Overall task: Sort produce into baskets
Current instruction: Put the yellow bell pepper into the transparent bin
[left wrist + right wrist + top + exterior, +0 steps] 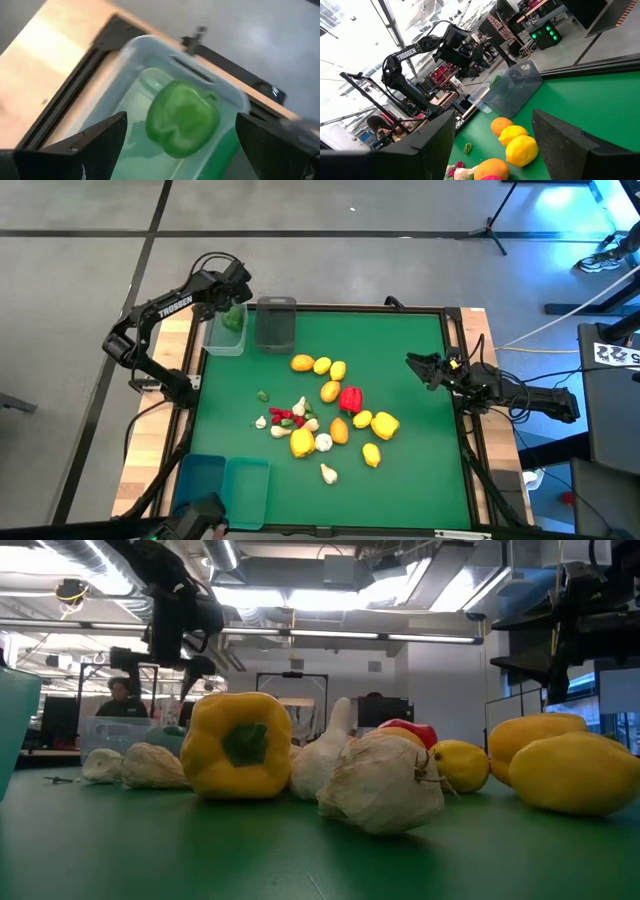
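The green table [400, 380] lay bare from twelve round to three o'clock of the produce pile [325, 415], open to a gripper. At eleven o'clock two bins [250, 328] stood side by side; the left gripper [232, 300] hung over the outer one, its fingers spread above a green pepper [182, 119]. At seven o'clock two blue bins [225, 488] blocked that corner.

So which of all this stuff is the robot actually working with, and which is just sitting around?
Part of the job:
- green pepper lying in the clear bin, left gripper open above it
- second clear bin
- two teal bins
- produce pile: lemons, peppers, garlic, chilies
- right gripper, open, waiting at the mat's right edge

Just around:
- tripod
- person in the background
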`<act>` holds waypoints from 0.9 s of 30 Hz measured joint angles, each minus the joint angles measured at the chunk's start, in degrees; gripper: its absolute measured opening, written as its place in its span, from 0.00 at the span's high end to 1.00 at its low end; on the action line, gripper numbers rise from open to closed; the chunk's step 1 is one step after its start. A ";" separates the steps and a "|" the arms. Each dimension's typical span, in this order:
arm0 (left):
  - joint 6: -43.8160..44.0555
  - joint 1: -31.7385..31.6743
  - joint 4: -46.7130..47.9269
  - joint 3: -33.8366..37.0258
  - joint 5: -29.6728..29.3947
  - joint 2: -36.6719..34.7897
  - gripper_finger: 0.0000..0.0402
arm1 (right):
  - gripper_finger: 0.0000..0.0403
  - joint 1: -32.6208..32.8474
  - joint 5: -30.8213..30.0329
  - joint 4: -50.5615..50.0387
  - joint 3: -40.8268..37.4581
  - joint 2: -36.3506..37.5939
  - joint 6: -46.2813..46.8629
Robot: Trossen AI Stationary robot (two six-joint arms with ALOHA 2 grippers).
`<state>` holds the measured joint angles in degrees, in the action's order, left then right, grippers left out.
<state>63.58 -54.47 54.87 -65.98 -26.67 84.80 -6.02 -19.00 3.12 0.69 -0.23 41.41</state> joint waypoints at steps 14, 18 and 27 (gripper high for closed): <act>-45.07 24.02 -25.56 0.00 31.10 -0.07 0.10 | 0.35 0.00 0.00 0.00 0.00 -0.02 0.02; -49.23 32.99 -23.80 0.00 38.27 -0.07 0.10 | 0.35 0.00 0.00 0.01 0.00 0.00 0.02; -55.09 54.06 -22.09 0.02 40.38 -0.07 0.10 | 0.35 -0.01 0.00 0.01 0.00 0.00 0.15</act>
<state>8.48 -0.41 32.77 -65.95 13.71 84.73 -6.03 -19.00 3.12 0.69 -0.23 41.55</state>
